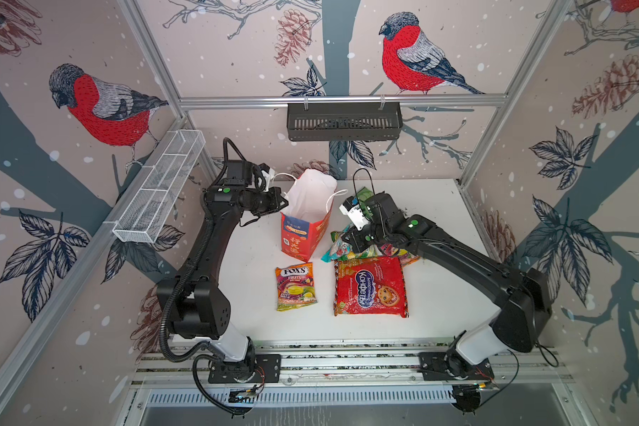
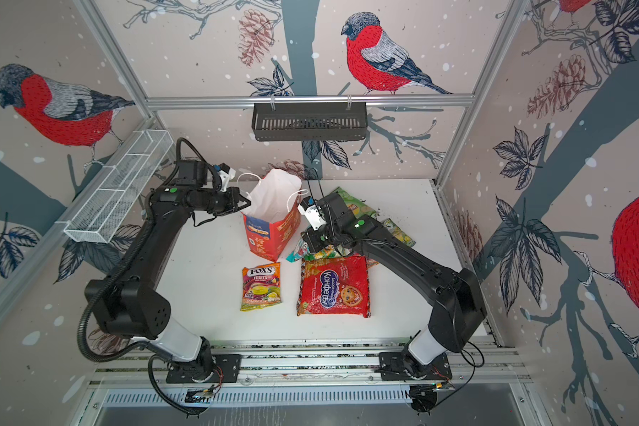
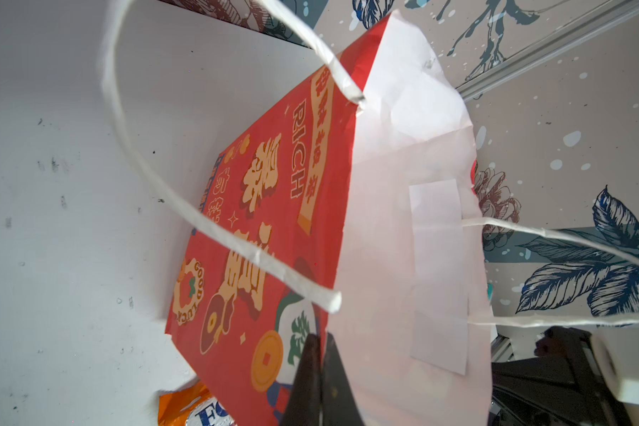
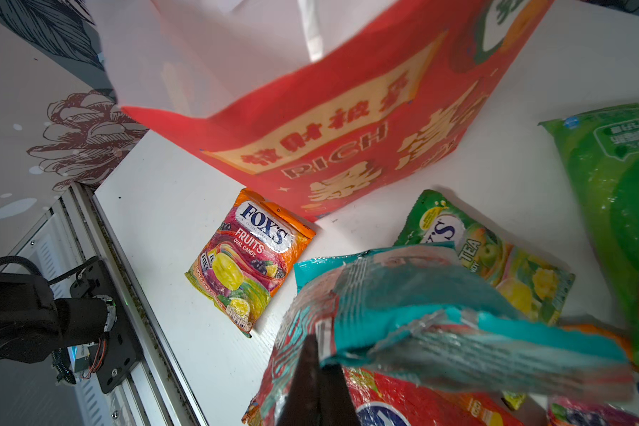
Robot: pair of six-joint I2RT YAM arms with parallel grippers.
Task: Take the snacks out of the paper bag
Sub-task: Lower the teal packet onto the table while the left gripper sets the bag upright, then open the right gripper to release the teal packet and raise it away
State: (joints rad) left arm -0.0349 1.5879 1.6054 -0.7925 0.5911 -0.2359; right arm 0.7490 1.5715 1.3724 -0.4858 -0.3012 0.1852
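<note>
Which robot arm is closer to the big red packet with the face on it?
Right. The right gripper hangs by the far edge of the big red packet, jaws shut on a teal packet. The left gripper is farther off, pinching the rim of the paper bag.

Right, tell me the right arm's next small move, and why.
Probably lower and open the right gripper to set the teal packet down on the table. It is shut on that packet, which is already outside the paper bag and above the red packet. The left gripper pinches the bag's rim, steadying it.
</note>
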